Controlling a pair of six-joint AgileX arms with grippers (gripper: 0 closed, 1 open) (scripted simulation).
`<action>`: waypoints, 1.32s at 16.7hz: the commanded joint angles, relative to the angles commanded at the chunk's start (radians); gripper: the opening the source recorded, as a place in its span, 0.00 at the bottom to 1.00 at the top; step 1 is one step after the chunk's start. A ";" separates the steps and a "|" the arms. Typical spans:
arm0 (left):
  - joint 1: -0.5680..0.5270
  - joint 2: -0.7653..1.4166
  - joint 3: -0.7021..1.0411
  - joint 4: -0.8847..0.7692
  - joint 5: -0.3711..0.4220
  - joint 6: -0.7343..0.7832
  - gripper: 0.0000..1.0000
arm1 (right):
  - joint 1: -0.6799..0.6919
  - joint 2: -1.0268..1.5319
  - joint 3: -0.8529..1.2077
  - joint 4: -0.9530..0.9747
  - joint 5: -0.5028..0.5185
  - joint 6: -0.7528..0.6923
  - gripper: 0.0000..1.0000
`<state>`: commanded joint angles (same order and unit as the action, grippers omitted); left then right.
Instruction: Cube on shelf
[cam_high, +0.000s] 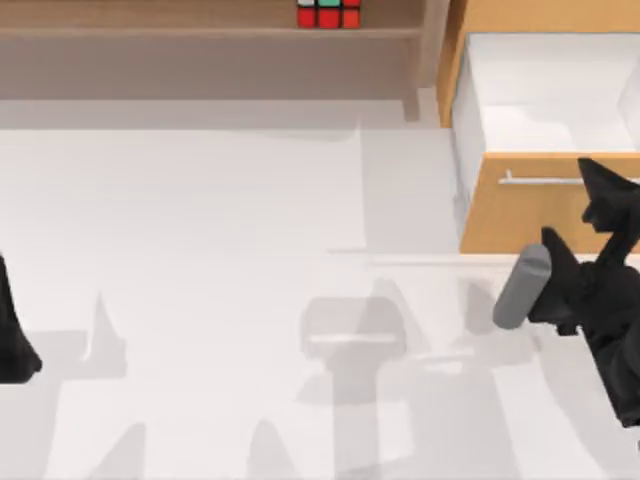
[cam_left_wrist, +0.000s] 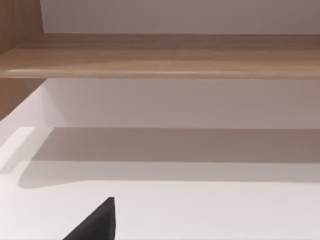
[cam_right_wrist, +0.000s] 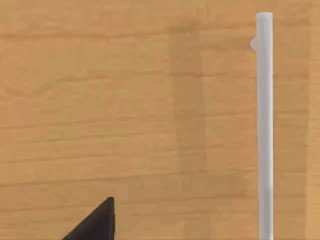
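Rubik's-style puzzle cube (cam_high: 328, 14), red and green stickers on a black frame, sits on the horizontal board of the long light-brown wooden shelf (cam_high: 200, 32) along the desk's far edge, close to the shelf's upright side panel. The white desk (cam_high: 220, 250) lies bare in front of it. My right gripper (cam_high: 600, 200) hovers well apart from the cube, at the desk's right edge, just before the orange-tan drawer front (cam_right_wrist: 125, 100) and near its metal bar handle (cam_right_wrist: 264, 125); how far its claw is open I cannot tell. My left arm (cam_high: 12, 330) is parked at the left edge.
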<state>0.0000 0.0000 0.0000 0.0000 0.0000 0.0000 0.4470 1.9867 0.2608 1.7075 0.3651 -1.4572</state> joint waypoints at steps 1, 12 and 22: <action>0.000 0.000 0.000 0.000 0.000 0.000 1.00 | -0.035 -0.004 -0.020 0.018 0.004 -0.037 1.00; 0.000 0.000 0.000 0.000 0.000 0.000 1.00 | -0.109 0.001 -0.016 0.030 0.005 -0.098 1.00; 0.000 0.000 0.000 0.000 0.000 0.000 1.00 | -0.139 0.007 0.048 -0.028 -0.025 -0.098 0.85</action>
<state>0.0000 0.0000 0.0000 0.0000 0.0000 0.0000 0.3082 1.9940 0.3092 1.6800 0.3406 -1.5554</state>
